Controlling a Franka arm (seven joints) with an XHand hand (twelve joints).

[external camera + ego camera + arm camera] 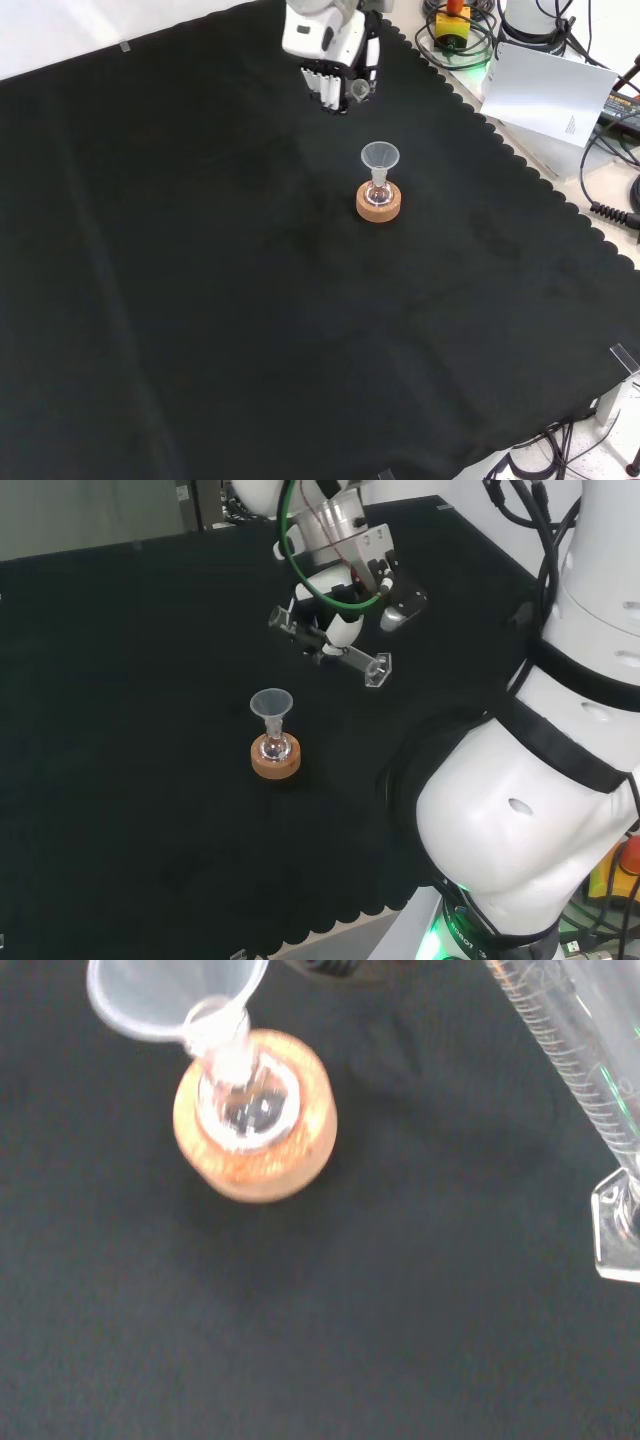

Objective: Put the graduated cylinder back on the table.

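The hand point(335, 620) hangs above the cloth with its fingers curled round a clear graduated cylinder point(352, 658). In the head view the cylinder lies tilted, nearly level, its foot point(378, 670) toward the lower right and its mouth to the left. The wrist view has the ruled tube point(575, 1070) and foot point(618, 1230) close up. In the front view the hand point(330, 50) is at the top, farther off than the flask, with the cylinder's end point(359, 90) poking out. A small flask with a clear funnel point(271, 708) stands on a cork ring point(275, 760) below and left of the hand in the head view.
The arm's white links point(540, 770) take up the head view's right side. Cables, a paper sheet point(545, 90) and gear lie beyond the cloth's scalloped edge at the front view's upper right. Bare black cloth point(200, 300) spreads around the flask.
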